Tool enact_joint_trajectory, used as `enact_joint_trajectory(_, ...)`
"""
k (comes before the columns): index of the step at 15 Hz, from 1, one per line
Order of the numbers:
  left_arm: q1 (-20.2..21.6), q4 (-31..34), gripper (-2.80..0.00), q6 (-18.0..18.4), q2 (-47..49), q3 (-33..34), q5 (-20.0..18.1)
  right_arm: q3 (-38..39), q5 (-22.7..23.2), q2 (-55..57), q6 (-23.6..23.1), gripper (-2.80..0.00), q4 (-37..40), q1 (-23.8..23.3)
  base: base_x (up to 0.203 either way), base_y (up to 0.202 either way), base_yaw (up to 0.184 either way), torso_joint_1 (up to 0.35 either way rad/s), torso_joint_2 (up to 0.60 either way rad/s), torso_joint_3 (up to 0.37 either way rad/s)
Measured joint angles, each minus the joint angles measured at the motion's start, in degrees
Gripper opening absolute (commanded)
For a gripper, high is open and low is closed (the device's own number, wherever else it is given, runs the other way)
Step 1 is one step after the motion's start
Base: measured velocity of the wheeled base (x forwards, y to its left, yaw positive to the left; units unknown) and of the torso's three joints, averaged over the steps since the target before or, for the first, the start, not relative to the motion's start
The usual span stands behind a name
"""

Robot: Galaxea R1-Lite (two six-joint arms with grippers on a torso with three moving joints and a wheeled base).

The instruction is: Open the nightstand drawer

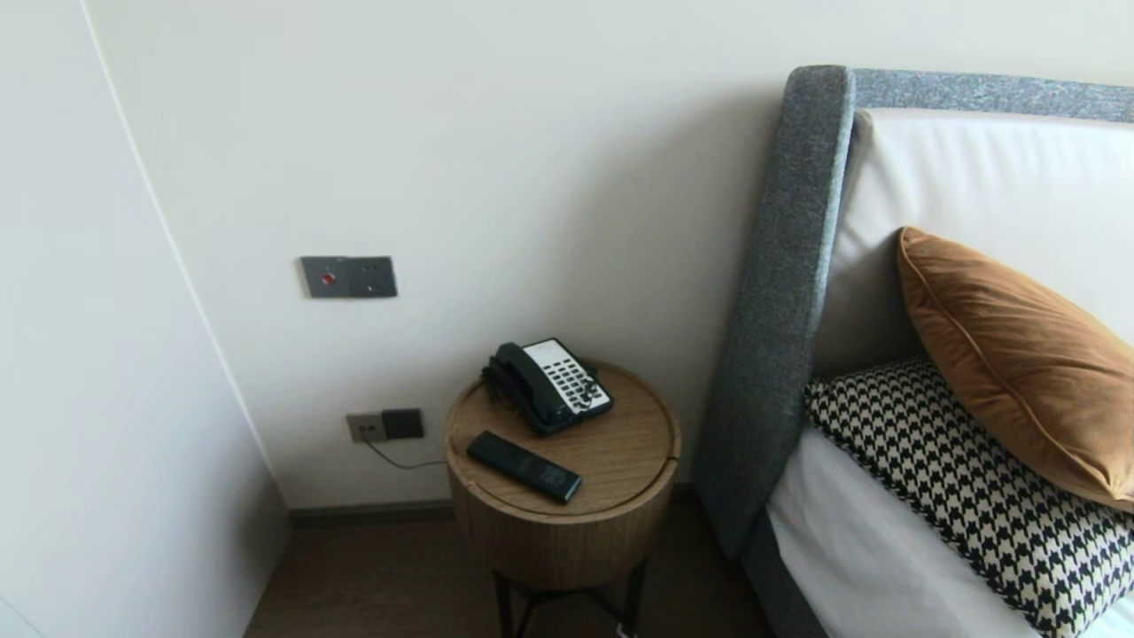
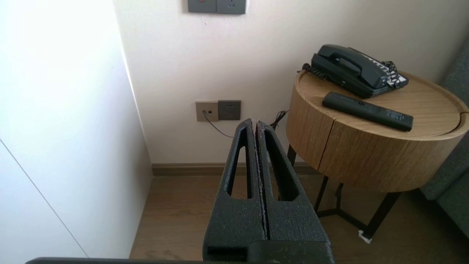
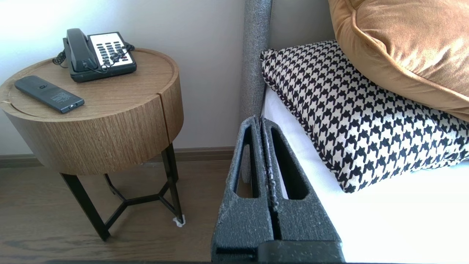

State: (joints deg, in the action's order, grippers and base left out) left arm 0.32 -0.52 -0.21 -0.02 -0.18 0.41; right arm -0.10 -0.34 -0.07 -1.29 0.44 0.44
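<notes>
The round wooden worktop [image 1: 620,452] is standing against the wall. The black remote [image 1: 524,466] is lying flat on its front part, and the telephone [image 1: 549,385] is sitting behind the remote, apart from it and nearer the wall, its handset resting in the cradle.

The head view is showing neither arm; only the wrist views are bringing them in. The left pincer [image 2: 256,123] is hanging in the air to the left of the worktop, clear of it, its fingers pressed together on nothing. The right pincer [image 3: 261,119] is hovering to the right of the worktop, before the bed's edge, likewise closed and empty.

The left wrist view is taking in the lower wall sockets [image 2: 218,110] left of the worktop, which the right wrist view is missing. The right wrist view is giving the houndstooth pillow [image 3: 366,117] and the brown cushion [image 3: 403,47] lying on it, right of the worktop, both hidden from the left wrist. The head view alone is showing the top of the grey headboard [image 1: 780,292].
</notes>
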Motion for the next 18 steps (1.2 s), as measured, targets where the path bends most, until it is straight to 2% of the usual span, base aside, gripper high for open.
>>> enact_joint_trajectory(15, 0.0, 0.1, -2.8, 0.6, 0.0, 0.0, -0.1, 0.0, 0.0, 0.0, 0.0, -2.8, 0.0, 0.0, 0.0, 0.0, 0.0, 0.0, 0.0, 0.0)
enact_joint_trajectory(18, 0.0, 0.1, -2.8, 0.2, 0.0, 0.0, 0.0, 0.0, 0.0, 0.0, 0.0, -2.8, 0.0, 0.0, 0.0, 0.0, 0.0, 0.004, 0.0, -0.124)
